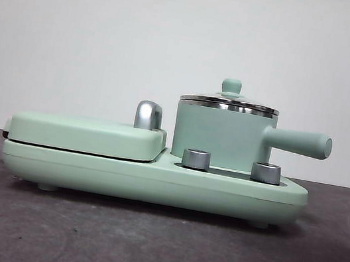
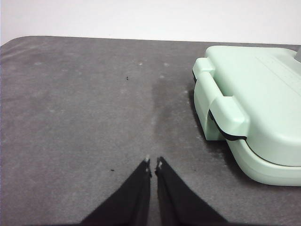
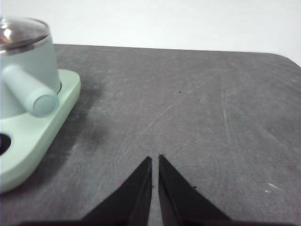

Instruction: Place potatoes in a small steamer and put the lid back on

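Both my claws, left (image 2: 153, 161) and right (image 3: 155, 157), hang nearly closed and empty, flanking the mint-green cylindrical steamer (image 1: 222, 137), its steel-rimmed lid (image 1: 229, 103) on.

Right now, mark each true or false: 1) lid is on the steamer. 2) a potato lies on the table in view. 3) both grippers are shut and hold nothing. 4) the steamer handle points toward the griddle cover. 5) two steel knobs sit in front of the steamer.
1) True: the lid sits on the small steamer.
2) False: no potato shows in any view.
3) True: left gripper and right gripper are shut, holding nothing.
4) False: the handle points away from the griddle cover.
5) True: knobs on the base.
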Controlling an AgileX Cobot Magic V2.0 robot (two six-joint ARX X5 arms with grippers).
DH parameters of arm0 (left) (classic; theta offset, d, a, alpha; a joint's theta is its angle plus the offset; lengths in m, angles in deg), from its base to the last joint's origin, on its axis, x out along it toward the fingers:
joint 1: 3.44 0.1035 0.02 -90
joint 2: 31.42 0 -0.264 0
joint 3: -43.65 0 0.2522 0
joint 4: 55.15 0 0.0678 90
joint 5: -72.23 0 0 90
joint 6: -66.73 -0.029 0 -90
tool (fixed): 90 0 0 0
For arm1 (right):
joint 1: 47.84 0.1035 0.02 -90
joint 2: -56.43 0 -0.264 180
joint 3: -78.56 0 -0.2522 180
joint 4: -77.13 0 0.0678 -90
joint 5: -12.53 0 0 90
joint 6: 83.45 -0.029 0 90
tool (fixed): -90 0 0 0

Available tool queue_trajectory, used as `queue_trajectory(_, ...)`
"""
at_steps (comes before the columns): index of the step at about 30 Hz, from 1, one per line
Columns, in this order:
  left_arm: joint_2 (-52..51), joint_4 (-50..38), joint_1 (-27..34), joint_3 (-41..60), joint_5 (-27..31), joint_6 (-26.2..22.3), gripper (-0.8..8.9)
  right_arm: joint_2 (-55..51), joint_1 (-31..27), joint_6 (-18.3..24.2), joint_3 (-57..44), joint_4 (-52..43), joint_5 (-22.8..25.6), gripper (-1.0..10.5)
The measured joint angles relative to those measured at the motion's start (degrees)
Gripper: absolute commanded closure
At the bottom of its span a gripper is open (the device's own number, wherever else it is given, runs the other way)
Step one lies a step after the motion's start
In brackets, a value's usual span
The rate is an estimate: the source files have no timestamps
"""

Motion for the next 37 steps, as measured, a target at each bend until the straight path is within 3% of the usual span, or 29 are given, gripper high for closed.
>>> queue_trajectory(7, 0.0, 0.0, 0.0, 0.0, 0.0, 0.0, 7.89, 0.0, -0.7, 2.0, -3.0, -2.9, -0.4, 9.2)
queue_trajectory(20, 0.0, 0.0, 0.0, 0.0, 0.0, 0.0, 7.89, 0.0, -3.6, 2.0, -4.8, -5.4, -3.0, 9.2)
queue_trajectory(37, 0.0, 0.0, 0.0, 0.0, 0.0, 0.0, 7.89, 0.0, -3.6, 2.0, -4.9, -5.8, -3.0, 9.2)
